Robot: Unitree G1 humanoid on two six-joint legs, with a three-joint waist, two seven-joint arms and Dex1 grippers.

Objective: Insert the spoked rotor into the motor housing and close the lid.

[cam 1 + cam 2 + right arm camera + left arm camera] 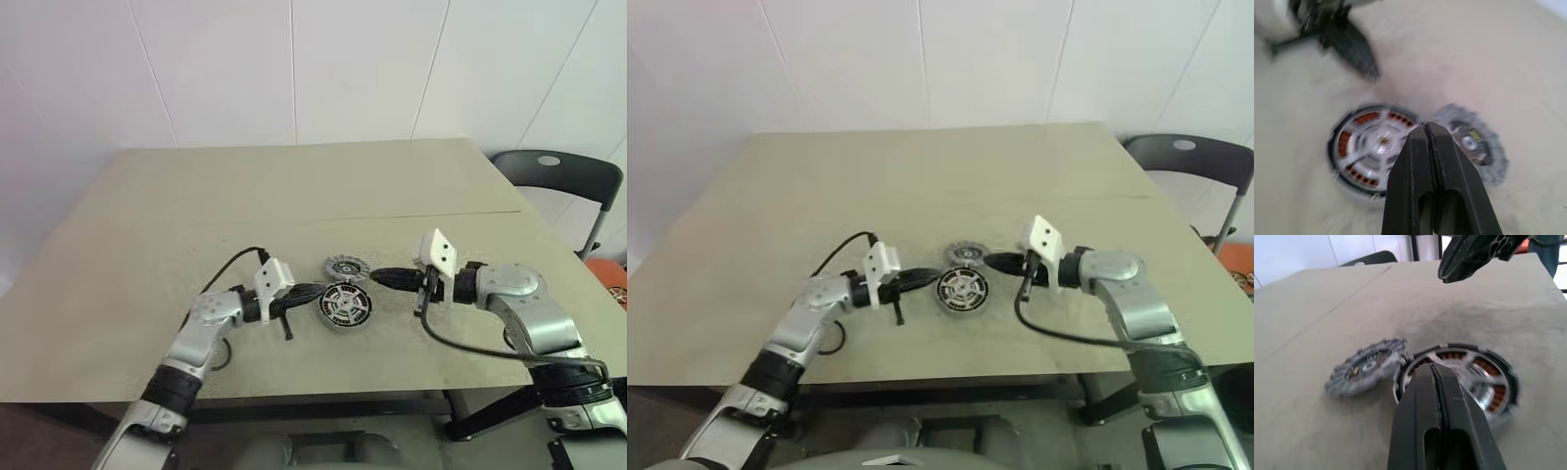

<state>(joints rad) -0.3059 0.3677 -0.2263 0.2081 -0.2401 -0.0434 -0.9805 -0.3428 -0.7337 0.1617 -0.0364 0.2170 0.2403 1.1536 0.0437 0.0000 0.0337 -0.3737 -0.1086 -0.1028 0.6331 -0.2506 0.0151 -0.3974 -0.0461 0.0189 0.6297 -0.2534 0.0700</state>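
Flat olive-grey matte tabletop point(294, 186), square, with a faint seam across it. Near the front centre lies the round silver-grey metal motor housing point(345, 305), flat, open face up. The pale-spoked rotor wheel point(1469, 377) sits inside it, axis vertical, copper-brown windings visible through the dark gaps. Small grey ribbed-rim disc lid point(345, 267) lies just behind it, touching its rim and slightly tilted. Left black two-fingered tool point(312, 291) clenched, empty, pointing right at the housing. Right tool point(380, 277) clenched, empty, pointing left.
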